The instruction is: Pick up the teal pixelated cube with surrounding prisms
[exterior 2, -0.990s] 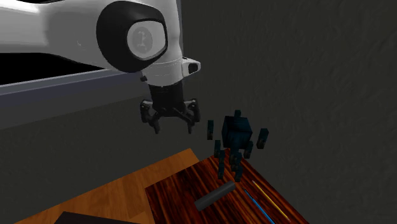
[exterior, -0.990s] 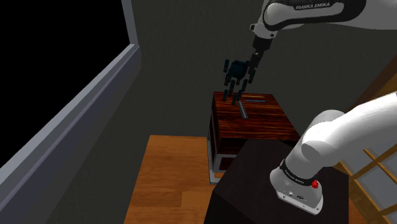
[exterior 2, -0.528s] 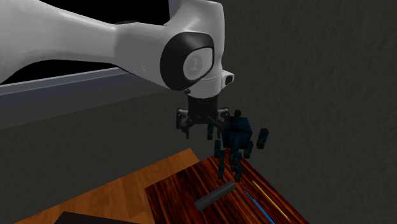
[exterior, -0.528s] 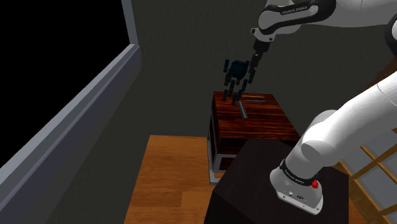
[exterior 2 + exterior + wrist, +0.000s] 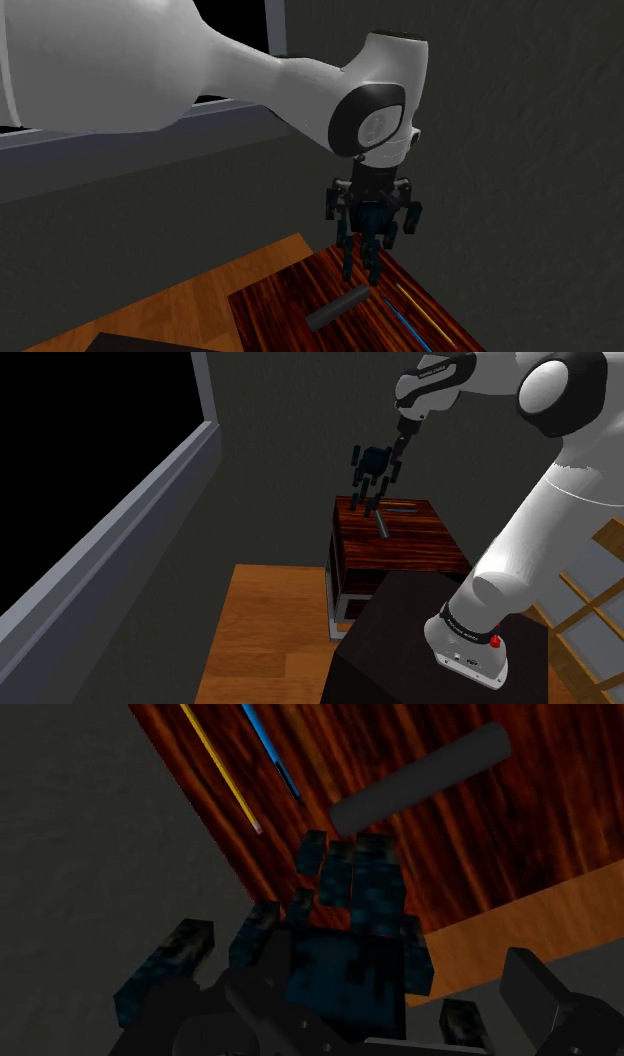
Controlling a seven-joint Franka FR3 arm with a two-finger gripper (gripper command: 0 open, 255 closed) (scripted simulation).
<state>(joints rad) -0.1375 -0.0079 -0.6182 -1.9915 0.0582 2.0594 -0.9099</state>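
Observation:
The teal pixelated cube (image 5: 374, 459) with small dark prisms around it stands at the far corner of a dark red wooden cabinet top (image 5: 420, 542). In the second exterior view my gripper (image 5: 372, 213) hangs right over the cube (image 5: 378, 230), fingers open and spread to either side of its upper part. In the wrist view the cube (image 5: 350, 954) lies close below the gripper (image 5: 390, 989), between the left finger and the right finger (image 5: 540, 994). I cannot tell whether the fingers touch it.
A grey cylinder (image 5: 337, 308) lies on the cabinet top near the cube, with a blue pen (image 5: 270, 749) and a yellow pencil (image 5: 222, 769) beside it. A dark wall stands just behind. A wooden floor (image 5: 270, 622) lies below; my black stand (image 5: 400, 642) is nearest.
In the second exterior view the gripper has swung to the right and come down from beside the cube to directly over it. The cube has not moved.

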